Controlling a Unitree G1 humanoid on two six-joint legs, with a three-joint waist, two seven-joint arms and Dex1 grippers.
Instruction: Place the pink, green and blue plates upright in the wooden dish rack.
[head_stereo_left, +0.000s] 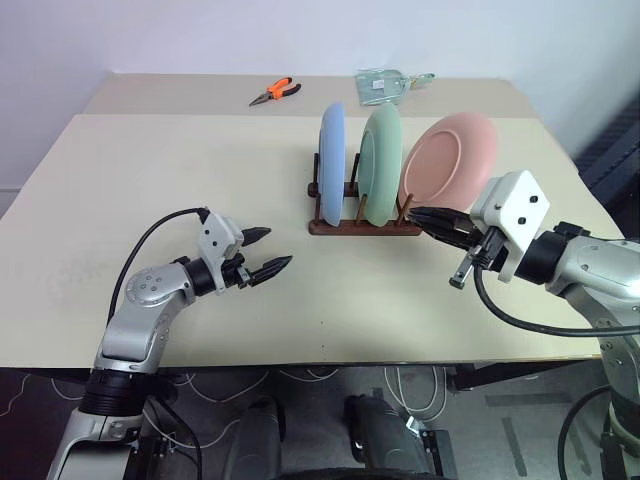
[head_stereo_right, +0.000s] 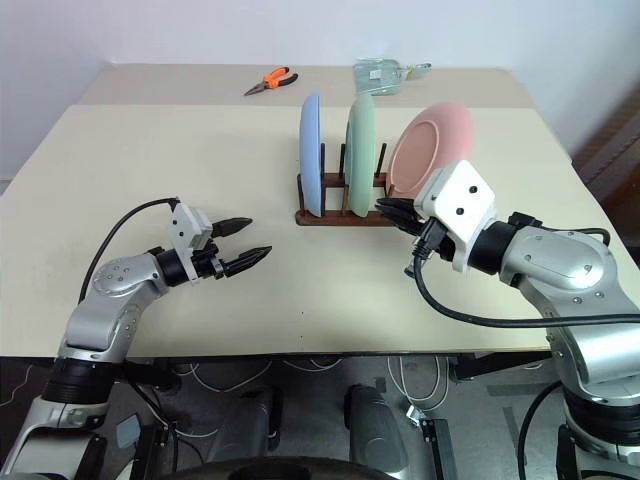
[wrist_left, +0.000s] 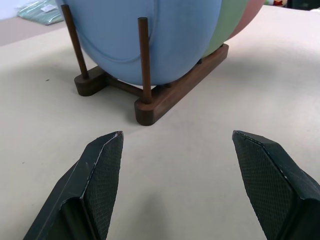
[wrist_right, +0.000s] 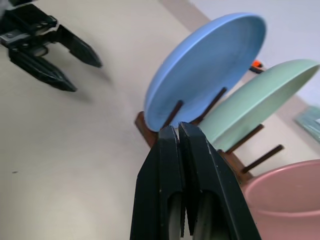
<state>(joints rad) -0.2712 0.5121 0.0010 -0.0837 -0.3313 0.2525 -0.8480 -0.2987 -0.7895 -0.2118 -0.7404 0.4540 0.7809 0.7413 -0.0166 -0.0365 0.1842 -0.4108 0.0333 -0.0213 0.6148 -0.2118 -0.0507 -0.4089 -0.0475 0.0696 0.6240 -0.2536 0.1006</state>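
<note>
The wooden dish rack (head_stereo_left: 362, 228) stands at the middle of the table. A blue plate (head_stereo_left: 332, 160) and a green plate (head_stereo_left: 382, 158) stand upright between its pegs. At the rack's right end a pink plate (head_stereo_left: 455, 152) leans, tilted to the right, with its lower edge hidden behind my right gripper (head_stereo_left: 415, 213). That gripper is shut with nothing in it, its tips close to the rack's right end. My left gripper (head_stereo_left: 279, 246) is open and empty, low over the table to the left of the rack and pointing toward it.
Orange-handled pliers (head_stereo_left: 276, 92) and a pale green packet (head_stereo_left: 385, 85) lie at the far side of the table (head_stereo_left: 150, 180). The front edge of the table runs just below both arms.
</note>
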